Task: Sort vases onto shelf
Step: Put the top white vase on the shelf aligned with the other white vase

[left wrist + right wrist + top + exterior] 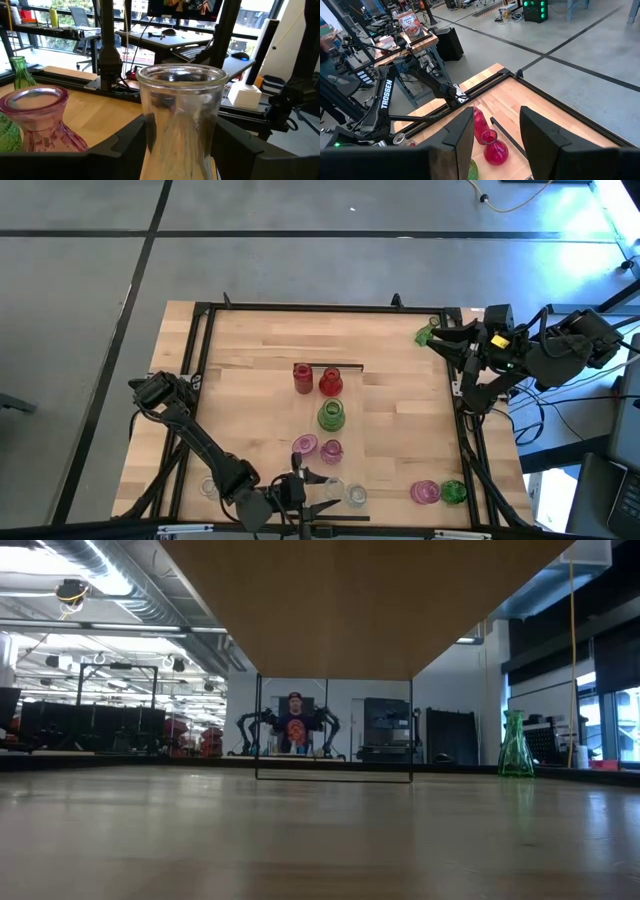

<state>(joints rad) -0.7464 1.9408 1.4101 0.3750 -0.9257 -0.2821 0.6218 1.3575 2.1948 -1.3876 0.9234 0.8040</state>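
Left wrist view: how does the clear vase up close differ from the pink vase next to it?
Colour: the clear vase is colourless, the pink vase rose-tinted. Neck: the clear vase's is wide and nearly straight; the pink vase's pinches in under a flared rim. Place: the clear vase sits within the left gripper; the pink vase stands free beside it. Both are upright, open-topped glass.

Left gripper (318,492) well above the table at the near edge, fingers (125,145) parted; right gripper (445,340) raised.

Upright vases: red pair (317,379), green ones (331,416), pink trio (318,447), clear ones (181,120) near table's front edge.
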